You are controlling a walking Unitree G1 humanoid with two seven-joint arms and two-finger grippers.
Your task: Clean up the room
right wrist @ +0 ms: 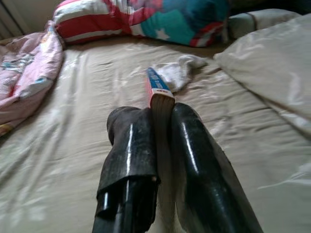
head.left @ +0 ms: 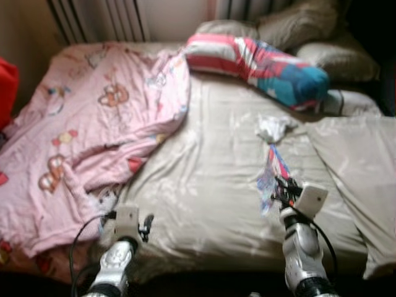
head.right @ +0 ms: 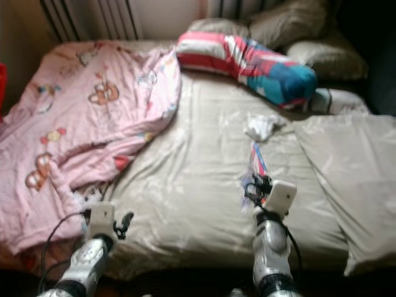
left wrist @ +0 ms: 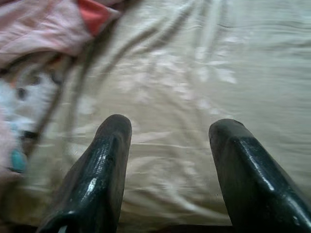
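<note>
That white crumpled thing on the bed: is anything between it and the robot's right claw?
The right gripper is already shut on a thin, flat colourful book, which sticks out ahead toward the white crumpled cloth. Apart from that book, just bare beige sheet lies between them. The left gripper hovers open over the sheet.

Bedroom, home: bed point(head.left: 204, 185) under beige sheet; pink cartoon-print blanket point(head.left: 80, 130) at left edge; pillows point(head.left: 297, 31) at head.

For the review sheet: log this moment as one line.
right gripper: shut on thin book, over bed sheet | left gripper: open, empty, near pink blanket
</note>
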